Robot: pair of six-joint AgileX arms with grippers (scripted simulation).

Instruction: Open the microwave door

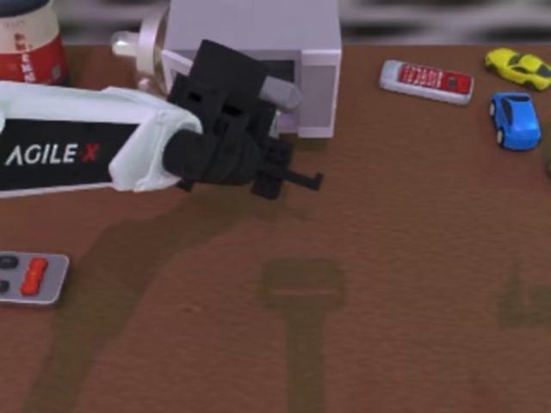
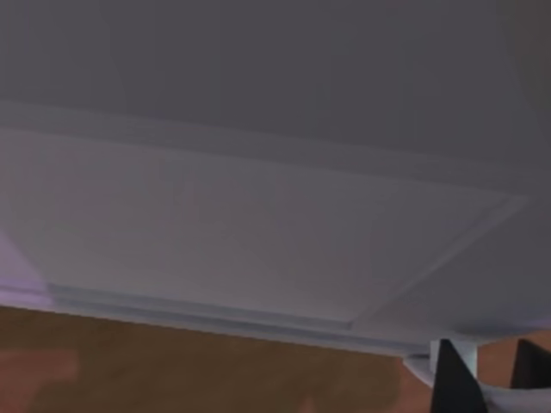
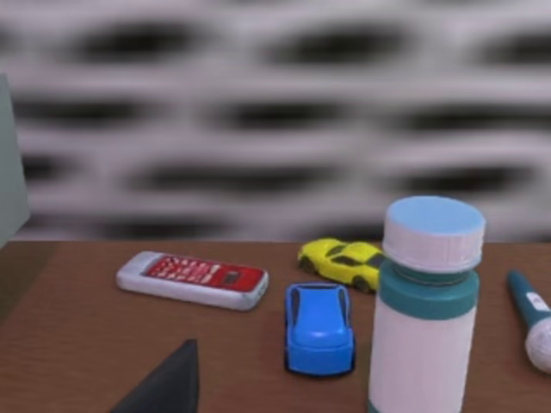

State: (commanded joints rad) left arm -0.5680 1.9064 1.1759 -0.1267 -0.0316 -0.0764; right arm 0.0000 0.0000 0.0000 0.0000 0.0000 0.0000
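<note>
Black and bulky, the left gripper (image 1: 297, 179) hangs at the microwave's (image 1: 258, 34) front, at the worktop's (image 1: 413, 258) far edge left of centre. Whether its fingers (image 2: 452, 379) are grasping the microwave door (image 2: 258, 224) I cannot tell. That door stands swung out slightly, filling the left wrist view.

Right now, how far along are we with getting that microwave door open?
Done: the left gripper has reached the front of the microwave. In hand: the microwave door appears swung partly out toward the table's left; the left wrist view shows fingertips at a white bar, likely the handle. Left: swinging it wider. The right arm is not in the top view.
</note>
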